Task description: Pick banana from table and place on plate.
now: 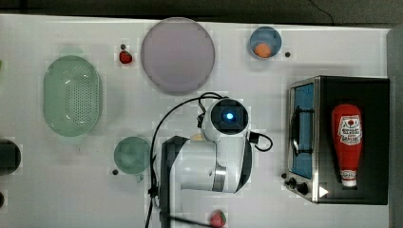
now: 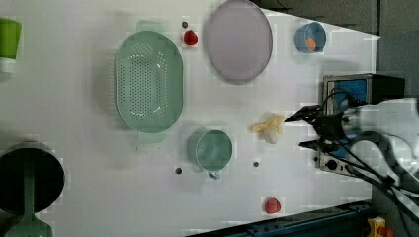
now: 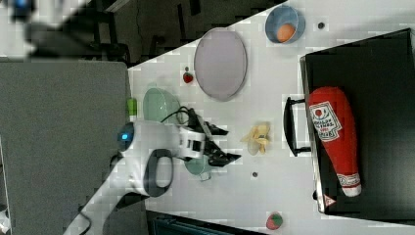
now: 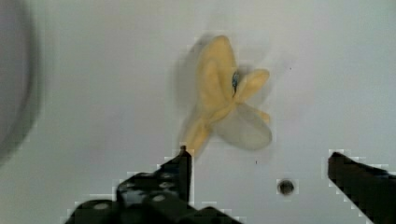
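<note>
The banana (image 2: 268,129) is a small pale yellow peeled piece lying on the white table between the teal cup and the toaster oven; it also shows in the right view (image 3: 258,138) and in the wrist view (image 4: 224,98). My gripper (image 2: 296,132) hovers open just beside it, with nothing between the black fingers (image 4: 180,172). In the right view the gripper (image 3: 232,144) sits on the right view's left of the banana. In the top view the arm covers the banana. The plate (image 1: 177,54), a large round lilac-grey disc, lies bare at the table's far edge.
A green colander (image 1: 72,95) and a teal cup (image 1: 132,155) stand on the top view's left. A blue bowl (image 1: 265,42) holds an orange ball. A toaster oven (image 1: 304,137) carries a ketchup bottle (image 1: 347,142). Strawberries (image 1: 125,57) (image 1: 218,218) lie about.
</note>
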Robot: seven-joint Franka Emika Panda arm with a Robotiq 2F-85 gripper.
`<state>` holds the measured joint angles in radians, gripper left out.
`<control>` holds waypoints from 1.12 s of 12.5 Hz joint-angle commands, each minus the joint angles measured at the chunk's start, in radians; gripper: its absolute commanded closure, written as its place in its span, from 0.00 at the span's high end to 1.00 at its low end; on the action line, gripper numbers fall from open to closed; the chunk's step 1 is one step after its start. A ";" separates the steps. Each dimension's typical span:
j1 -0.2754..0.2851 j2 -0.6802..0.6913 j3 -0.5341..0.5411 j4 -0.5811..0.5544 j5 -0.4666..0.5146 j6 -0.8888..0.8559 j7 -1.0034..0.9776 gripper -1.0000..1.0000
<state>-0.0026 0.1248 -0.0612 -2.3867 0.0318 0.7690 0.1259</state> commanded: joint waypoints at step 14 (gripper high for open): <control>-0.008 0.219 0.019 -0.104 -0.023 0.456 0.033 0.85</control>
<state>-0.0129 0.3911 -0.0568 -2.4902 0.0016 1.2188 0.1410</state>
